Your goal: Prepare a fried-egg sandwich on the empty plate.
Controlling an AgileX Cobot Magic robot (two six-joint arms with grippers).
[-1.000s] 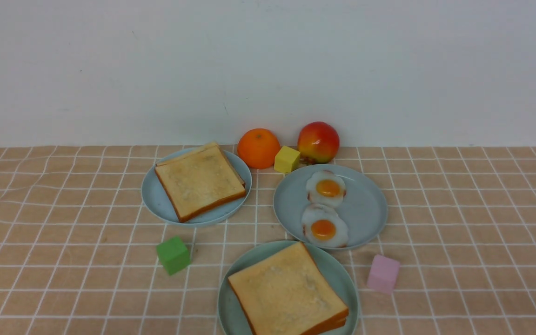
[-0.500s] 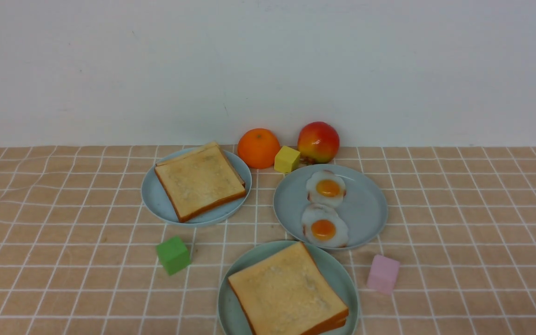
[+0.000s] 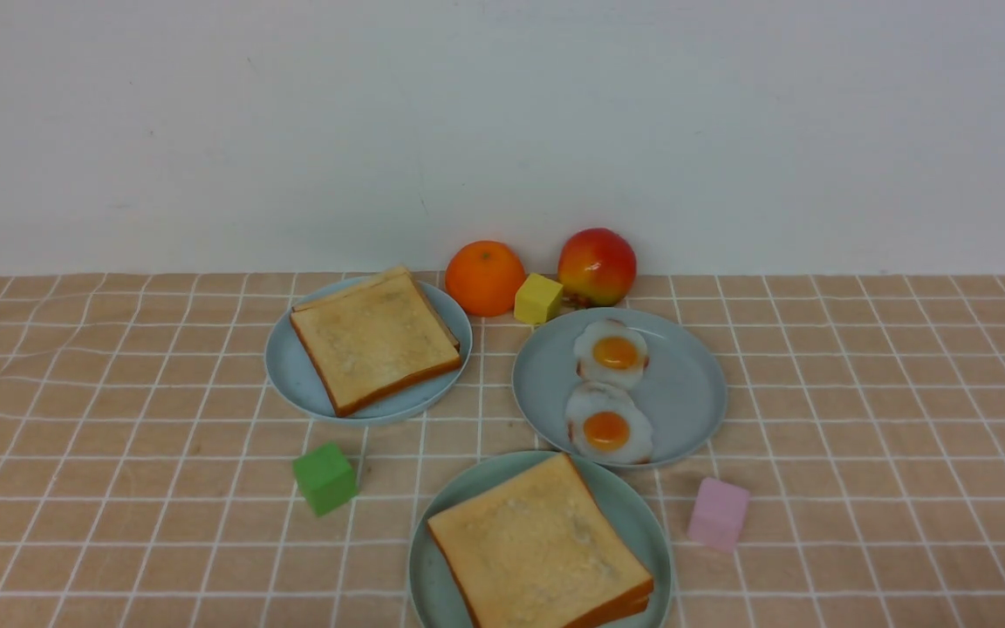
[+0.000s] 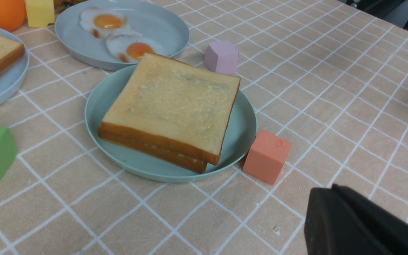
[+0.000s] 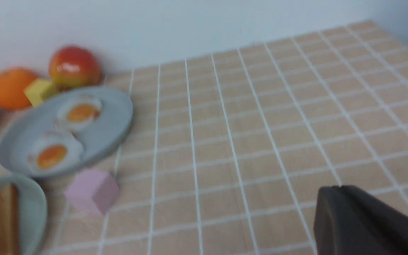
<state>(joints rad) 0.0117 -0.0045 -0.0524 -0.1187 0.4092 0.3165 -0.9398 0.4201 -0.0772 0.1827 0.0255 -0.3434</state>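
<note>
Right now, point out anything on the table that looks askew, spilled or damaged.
Nothing is spilled or damaged. The sandwich on the mint plate has its two toast slices slightly offset, the top one overhanging. The nearer egg on the blue-grey plate sits close to the rim.

A staged tabletop test setup: checked tablecloth [image 3: 860, 392], bare white wall [image 3: 502, 131], toy fruit and coloured blocks.
</note>
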